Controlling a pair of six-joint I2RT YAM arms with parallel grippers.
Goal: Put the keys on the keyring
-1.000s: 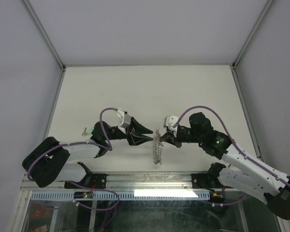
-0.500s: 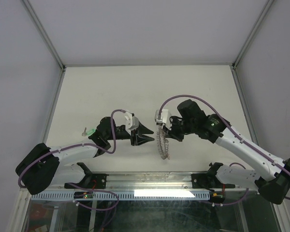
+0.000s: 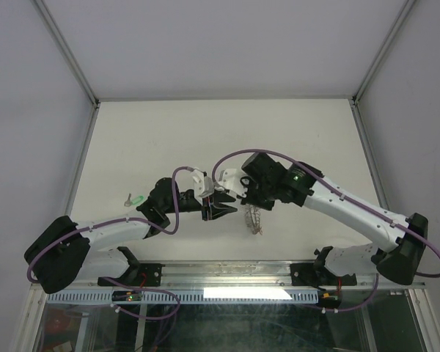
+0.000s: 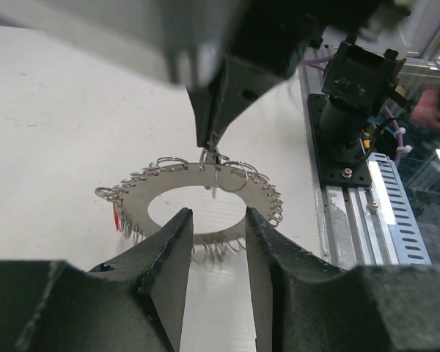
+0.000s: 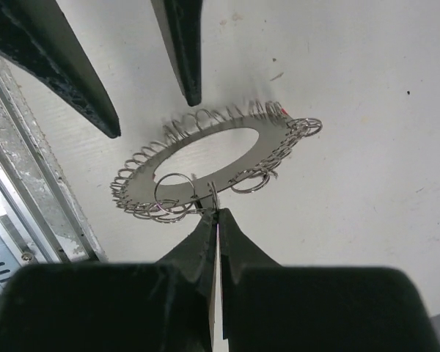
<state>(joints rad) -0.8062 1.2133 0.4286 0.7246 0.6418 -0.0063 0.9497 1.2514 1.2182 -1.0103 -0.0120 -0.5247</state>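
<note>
Right gripper (image 5: 217,214): jaws fully closed, pinching 1 small wire loop on the fringe of the keyring (image 4: 134,207). It has the rim only, not the flat plate.

The keyring hangs from that pinch. In the top view it is just below centre of frame, seen almost edge-on. In the right wrist view it fills mid-frame with the central hole clear, and 2 or 3 larger wire loops sit next to the pinched one.

Left gripper (image 4: 218,218): jaws partly open, nothing between them. The fingertips (image 5: 193,95) point at the keyring's edge opposite the pinch and sit just beside the fringe. Can't tell whether they touch it.

In the top view the 2 grippers point different ways, left one coming level from the left of frame, right one from the right but pointing steeply down, with the keyring beneath it.

Small red piece (image 4: 117,220) at the keyring's left edge in the left wrist view, too blurred to identify.

1 green-headed key (image 3: 136,198) lies on the white table (image 3: 205,132), centre-left in the top view, beside the left arm and well apart from the keyring.
</note>
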